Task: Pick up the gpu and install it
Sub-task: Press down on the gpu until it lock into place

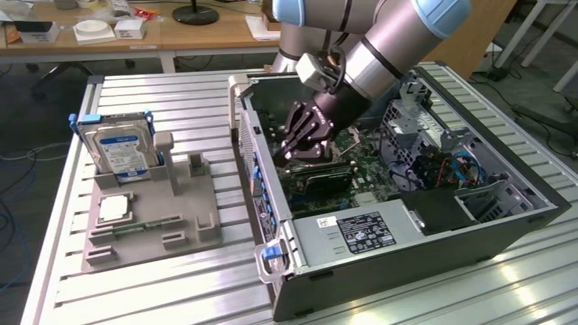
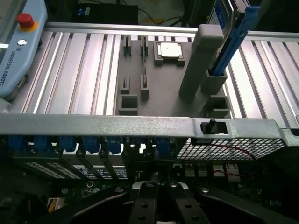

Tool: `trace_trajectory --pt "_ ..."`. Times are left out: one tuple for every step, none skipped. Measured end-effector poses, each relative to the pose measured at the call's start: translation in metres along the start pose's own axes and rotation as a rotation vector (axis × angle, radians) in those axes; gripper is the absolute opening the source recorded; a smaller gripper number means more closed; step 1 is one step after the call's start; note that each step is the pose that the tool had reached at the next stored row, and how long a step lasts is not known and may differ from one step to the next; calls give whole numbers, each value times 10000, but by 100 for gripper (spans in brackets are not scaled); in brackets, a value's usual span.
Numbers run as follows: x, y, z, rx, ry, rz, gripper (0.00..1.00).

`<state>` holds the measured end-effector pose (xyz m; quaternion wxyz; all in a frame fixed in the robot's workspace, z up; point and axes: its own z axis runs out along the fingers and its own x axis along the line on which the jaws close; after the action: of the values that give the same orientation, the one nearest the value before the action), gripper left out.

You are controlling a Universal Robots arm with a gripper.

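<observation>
One black gripper [image 1: 302, 145], fingers closed together, reaches down inside the open grey computer case [image 1: 505, 230]. Directly below it, the flat dark gpu [image 1: 316, 179] sits on the green motherboard [image 1: 366, 162], its long axis running toward the exterior view's left case wall.

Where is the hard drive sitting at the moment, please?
In the exterior view, the hard drive stands upright at the far end of the grey parts holder, on that view's left, outside the open computer case.

one hard drive [image 1: 122, 152], one computer case [image 1: 505, 233]
</observation>
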<state>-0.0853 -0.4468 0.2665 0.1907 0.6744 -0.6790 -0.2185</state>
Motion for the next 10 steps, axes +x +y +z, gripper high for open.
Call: trace_trajectory --pt "0 -5 -4 -104 -3 2 10" --pt "1 -7 -4 -203 -7 2 10" --pt "3 -6 -5 -287 -11 4 10" --pt "6 -6 -5 -341 -13 5 10" --pt "9 -8 -3 -360 -14 5 10" --pt "11 -9 0 -363 -14 6 10" --pt "14 -10 2 -366 -14 6 10" --pt "19 -12 3 -370 -12 5 10" --pt "24 -13 5 -376 -12 4 10" --pt "29 -15 7 -383 -11 3 10"
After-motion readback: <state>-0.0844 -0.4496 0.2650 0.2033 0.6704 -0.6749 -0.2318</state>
